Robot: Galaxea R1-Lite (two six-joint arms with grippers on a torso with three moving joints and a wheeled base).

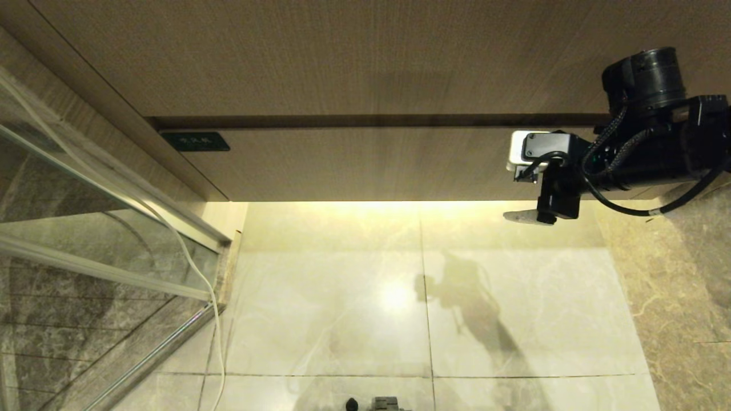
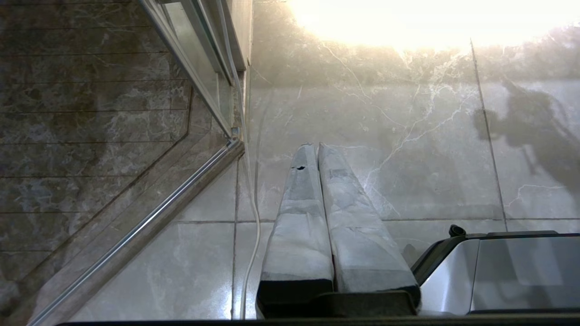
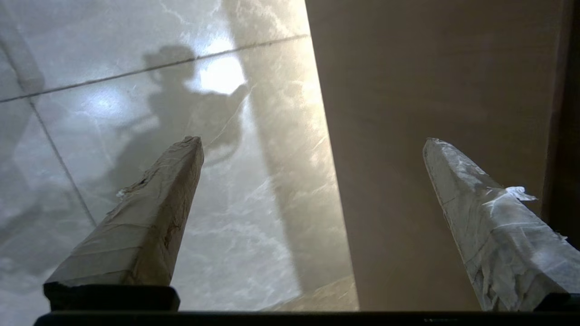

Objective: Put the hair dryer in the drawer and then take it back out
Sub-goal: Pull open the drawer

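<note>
Right pincer (image 1: 522, 216) spread wide, empty, right of frame by shut pale wood-grain drawer (image 1: 365, 165); hook lower edge squarely, pull straight.

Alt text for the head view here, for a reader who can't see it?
The right gripper, open and empty, hangs at the right beside the closed wood-grain drawer front of a wall-hung cabinet. Below lies glossy marble floor; a glass partition stands at left. No hair dryer shows.

My head camera is looking steeply down at the marble floor (image 1: 342, 297) below the drawer (image 1: 365, 162); both wrist cameras are facing that floor, closer.
</note>
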